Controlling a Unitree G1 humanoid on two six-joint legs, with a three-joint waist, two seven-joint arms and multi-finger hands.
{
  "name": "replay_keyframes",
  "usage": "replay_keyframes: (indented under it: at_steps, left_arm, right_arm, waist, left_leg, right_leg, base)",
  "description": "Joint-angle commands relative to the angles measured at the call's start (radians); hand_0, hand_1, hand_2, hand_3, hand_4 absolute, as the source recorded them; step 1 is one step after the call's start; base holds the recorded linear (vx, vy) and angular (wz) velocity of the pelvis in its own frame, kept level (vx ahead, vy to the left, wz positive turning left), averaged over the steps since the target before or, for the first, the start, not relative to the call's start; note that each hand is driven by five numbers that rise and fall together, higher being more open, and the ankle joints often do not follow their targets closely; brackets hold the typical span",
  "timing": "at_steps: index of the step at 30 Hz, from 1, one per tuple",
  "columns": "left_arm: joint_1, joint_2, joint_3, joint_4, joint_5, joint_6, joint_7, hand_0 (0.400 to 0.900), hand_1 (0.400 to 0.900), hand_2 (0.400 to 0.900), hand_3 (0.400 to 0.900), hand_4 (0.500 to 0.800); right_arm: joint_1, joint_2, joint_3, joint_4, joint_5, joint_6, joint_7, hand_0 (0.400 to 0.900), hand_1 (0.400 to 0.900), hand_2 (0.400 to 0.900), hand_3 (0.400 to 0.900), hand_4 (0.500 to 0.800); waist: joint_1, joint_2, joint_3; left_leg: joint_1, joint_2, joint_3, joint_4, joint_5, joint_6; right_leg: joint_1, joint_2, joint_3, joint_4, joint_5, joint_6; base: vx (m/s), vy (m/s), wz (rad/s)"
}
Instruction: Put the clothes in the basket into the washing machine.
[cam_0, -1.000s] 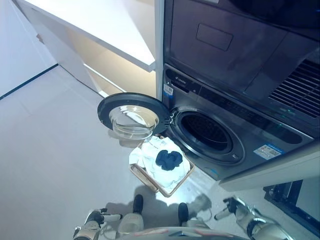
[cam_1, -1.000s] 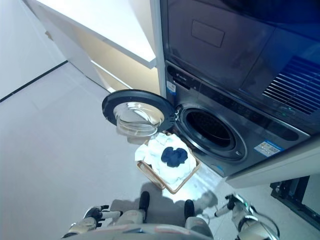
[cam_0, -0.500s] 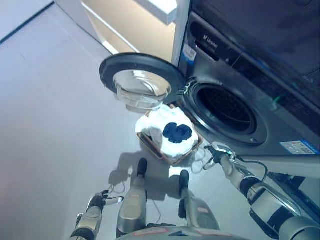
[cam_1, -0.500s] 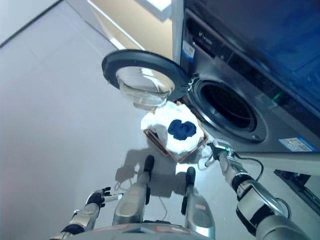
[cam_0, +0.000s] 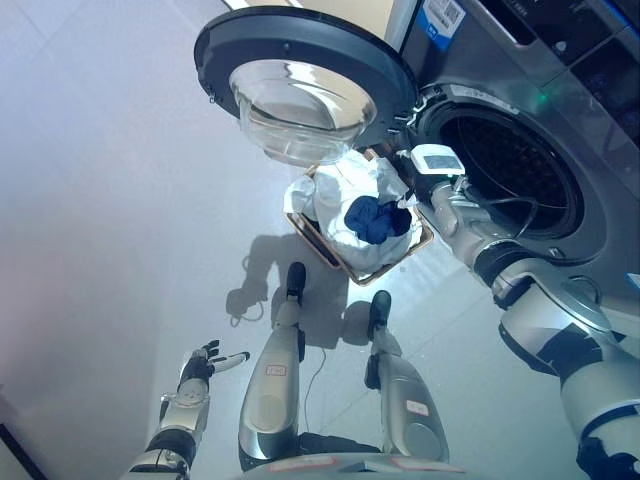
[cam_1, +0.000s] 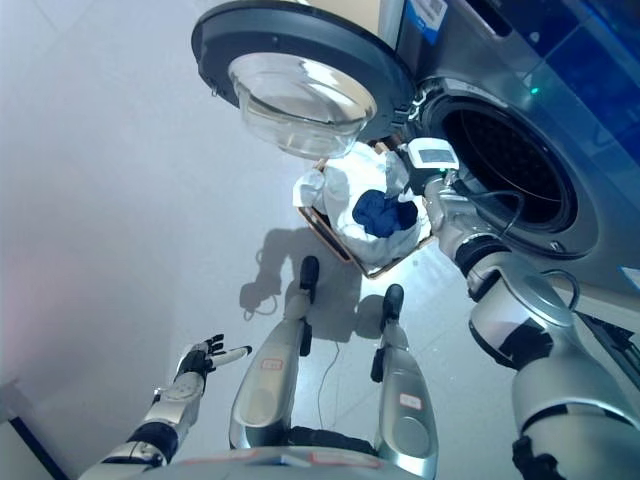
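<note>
I see the basket (cam_0: 345, 262) on the floor before the washing machine (cam_0: 520, 150), its door (cam_0: 300, 75) swung wide. White clothes (cam_0: 345, 195) and a dark blue garment (cam_0: 378, 220) fill it. My right hand (cam_0: 412, 195) reaches over them; I cannot tell its grip. My left hand (cam_0: 200, 365) hangs low, fingers relaxed.

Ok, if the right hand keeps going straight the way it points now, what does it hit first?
Most likely the dark blue garment lying on top of the white clothes in the basket. The right hand already reaches over that pile, though depth is hard to judge.
</note>
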Motion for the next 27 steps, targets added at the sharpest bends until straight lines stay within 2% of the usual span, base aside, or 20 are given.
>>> replay_keyframes:
  at_steps: [1,7,18,27]
  left_arm:
    - [0.031,0.013,-0.010,0.018,-0.034,0.003,0.044,0.900,0.900,0.900,0.900,0.800]
    - [0.021,0.006,-0.012,0.025,-0.050,-0.007,0.056,0.900,0.900,0.900,0.900,0.800]
    - [-0.005,-0.008,-0.013,0.050,-0.069,-0.013,0.068,0.900,0.900,0.900,0.900,0.800]
    - [-0.027,-0.025,-0.043,0.063,-0.093,-0.021,0.076,0.900,0.900,0.900,0.900,0.800]
  right_arm:
    - [-0.083,-0.006,0.057,0.057,0.026,-0.014,-0.036,0.900,0.900,0.900,0.900,0.800]
    - [-0.122,0.031,0.070,0.092,0.047,-0.017,-0.045,0.900,0.900,0.900,0.900,0.800]
    - [-0.195,0.006,0.097,0.159,0.070,-0.014,-0.070,0.900,0.900,0.900,0.900,0.800]
    - [-0.302,-0.019,0.181,0.263,0.114,-0.007,-0.110,0.900,0.900,0.900,0.900,0.800]
  waist:
    - [-0.016,0.078,-0.006]
    - [-0.006,0.106,-0.006]
    - [-0.005,0.160,-0.006]
    - [0.021,0.188,-0.006]
  left_leg:
    - [-0.054,-0.007,0.035,0.102,-0.080,0.001]
    - [-0.114,-0.007,0.035,0.132,-0.076,-0.004]
    - [-0.307,0.002,-0.003,0.318,-0.069,-0.031]
    - [-0.384,-0.004,-0.031,0.347,-0.069,-0.026]
  right_leg:
    - [-0.078,-0.007,0.026,0.201,0.011,0.037]
    - [-0.135,-0.017,0.028,0.241,0.012,0.049]
    - [-0.281,-0.027,0.060,0.413,0.013,0.090]
    - [-0.340,-0.023,0.070,0.447,0.017,0.091]
  base:
    - [-0.01,0.068,0.07]
    - [-0.02,0.050,0.06]
    - [-0.03,0.052,0.04]
    - [0.04,0.038,-0.01]
